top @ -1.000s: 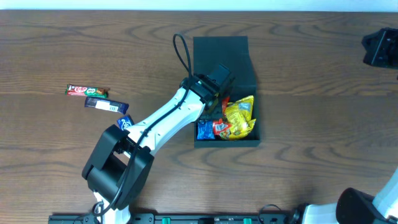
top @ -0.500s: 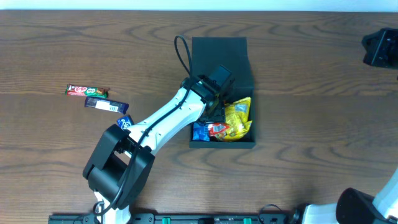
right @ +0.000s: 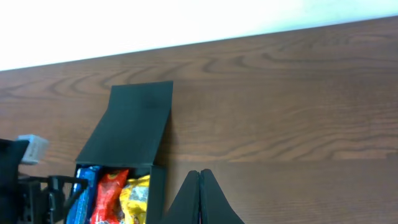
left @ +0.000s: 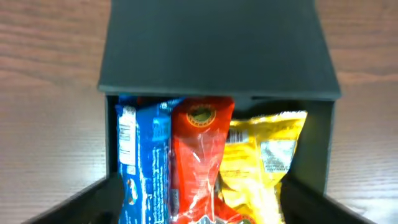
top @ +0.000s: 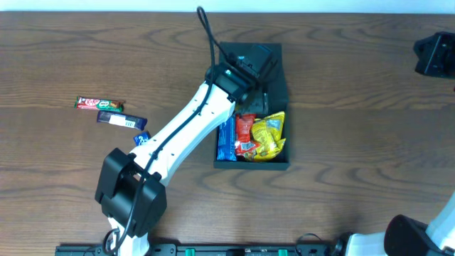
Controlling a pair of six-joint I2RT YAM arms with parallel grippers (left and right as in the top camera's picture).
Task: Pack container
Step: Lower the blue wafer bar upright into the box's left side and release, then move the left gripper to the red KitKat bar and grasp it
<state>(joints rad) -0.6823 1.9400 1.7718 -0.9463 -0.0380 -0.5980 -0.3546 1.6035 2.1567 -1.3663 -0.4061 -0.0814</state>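
The dark container point(top: 250, 164) lies mid-table with its flap lid point(top: 276, 53) folded open at the far side. Inside it a blue packet point(top: 226, 139), a red packet point(top: 245, 134) and a yellow packet point(top: 269, 135) lie side by side. My left gripper point(top: 254, 71) hovers over the box's far end near the hinge. In the left wrist view it point(left: 199, 182) is open and empty, with its fingers spread either side of the packets point(left: 199, 149). My right gripper point(right: 199, 175) is shut and empty over bare table to the right of the container point(right: 158, 186).
A red-and-green bar point(top: 99, 104), a dark blue bar point(top: 122, 121) and a small blue packet point(top: 142, 139), partly under my left arm, lie on the table at the left. The right arm's dark body point(top: 435, 53) sits at the far right edge.
My left gripper has moved from inside the box toward the lid end. The container has shifted slightly left, and the blue and red packets now lie straight beside the yellow one.
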